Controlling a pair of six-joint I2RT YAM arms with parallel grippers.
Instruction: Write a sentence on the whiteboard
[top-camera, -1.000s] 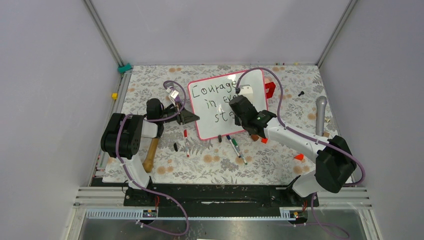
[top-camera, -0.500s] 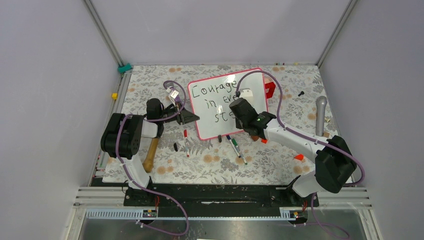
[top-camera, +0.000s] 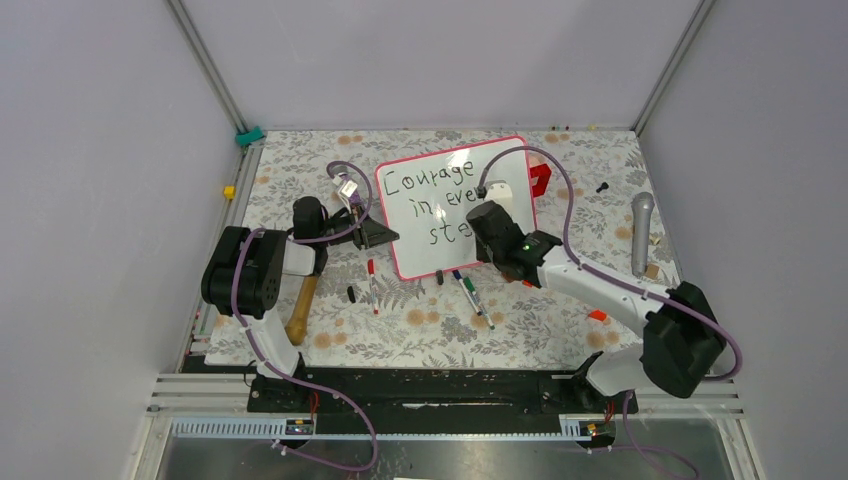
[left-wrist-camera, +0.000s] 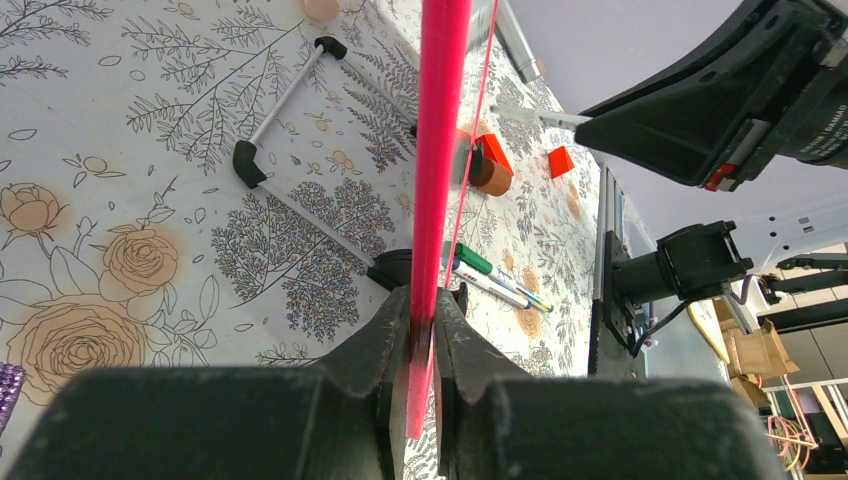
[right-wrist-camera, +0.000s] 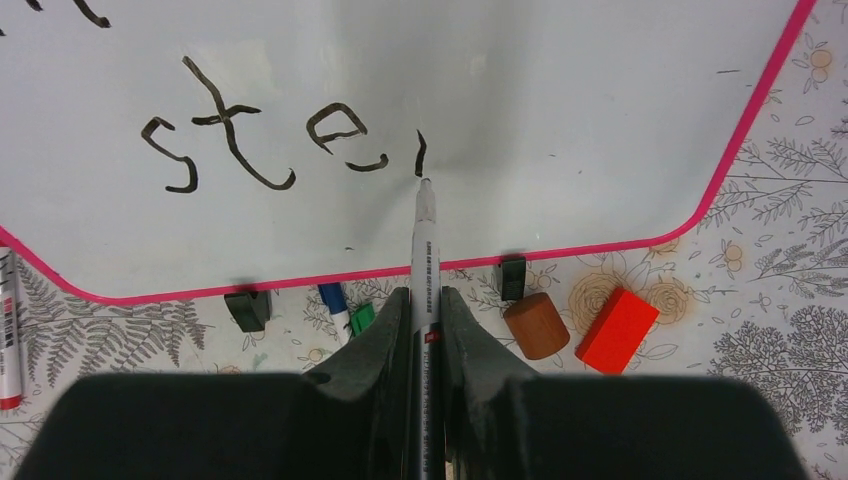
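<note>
The whiteboard (top-camera: 412, 255) lies tilted on the flowered table, and its pink frame shows edge-on in the left wrist view (left-wrist-camera: 443, 150). My left gripper (top-camera: 381, 236) (left-wrist-camera: 423, 310) is shut on the board's left edge. The sentence (top-camera: 430, 186) is in black; "Courage", "in" and part of two more words show around the arm. My right gripper (top-camera: 492, 238) (right-wrist-camera: 425, 300) hovers over the board's lower right, shut on a grey marker (right-wrist-camera: 424, 250). The marker's tip touches the board at the foot of a short stroke just after the letters "ste" (right-wrist-camera: 265, 150).
Loose markers (top-camera: 468, 288) and a red-capped one (top-camera: 372, 284) lie below the board. A brown cylinder (right-wrist-camera: 535, 325) and a red block (right-wrist-camera: 617, 330) sit by its near edge. Another red block (top-camera: 541, 178), a microphone (top-camera: 641, 228) and a wooden handle (top-camera: 300, 306) lie around.
My right gripper has shifted a little to the right along the bottom line of writing, uncovering more letters. The left gripper and the board have stayed put.
</note>
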